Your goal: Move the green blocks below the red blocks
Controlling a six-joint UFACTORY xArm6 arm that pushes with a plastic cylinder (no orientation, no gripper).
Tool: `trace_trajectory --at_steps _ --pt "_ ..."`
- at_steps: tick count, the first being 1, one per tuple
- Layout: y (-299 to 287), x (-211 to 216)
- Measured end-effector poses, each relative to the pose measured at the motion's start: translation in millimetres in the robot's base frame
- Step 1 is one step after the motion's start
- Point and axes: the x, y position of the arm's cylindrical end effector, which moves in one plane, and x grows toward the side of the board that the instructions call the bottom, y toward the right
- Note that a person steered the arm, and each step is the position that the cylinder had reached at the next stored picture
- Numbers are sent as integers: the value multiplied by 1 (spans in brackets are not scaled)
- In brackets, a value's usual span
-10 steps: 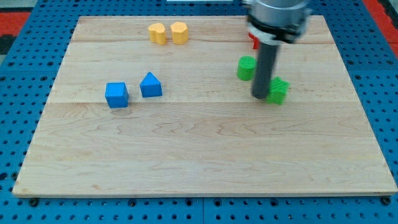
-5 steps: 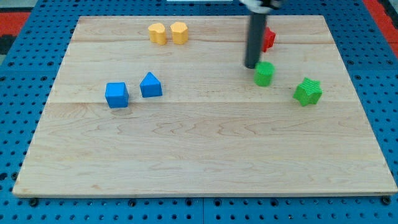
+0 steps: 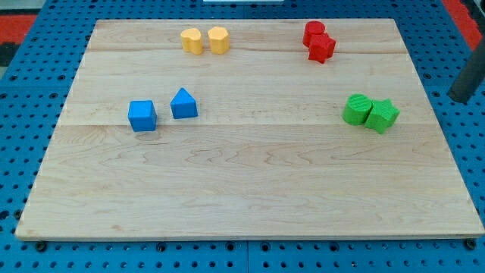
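Note:
Two green blocks touch each other right of the board's middle: a round one [image 3: 355,109] on the left and a star-shaped one [image 3: 382,116] on the right. Two red blocks sit together near the view's top right: a rounded one [image 3: 313,32] and a star-shaped one [image 3: 322,48] just below it. The greens lie lower in the view than the reds and somewhat to their right. My rod shows at the view's right edge, off the board; my tip [image 3: 459,99] is well to the right of the green blocks and touches no block.
Two yellow blocks [image 3: 192,40] [image 3: 218,39] sit side by side near the top edge. A blue cube [image 3: 142,115] and a blue triangular block [image 3: 183,103] sit at the left. The wooden board [image 3: 242,189] lies on a blue pegboard surface.
The rod left the board's upper right part and now stands past the right edge. The round green block moved right and down to touch the green star, which shifted slightly right. Both red blocks are uncovered.

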Motion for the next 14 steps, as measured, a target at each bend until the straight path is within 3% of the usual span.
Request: trace_trajectory --at_steps 1,2,7,9,11,14 --pt "-16 32" --pt "-42 36" --pt "-170 19" --pt "-143 4" --pt "-143 -48" --pt "-157 -44"
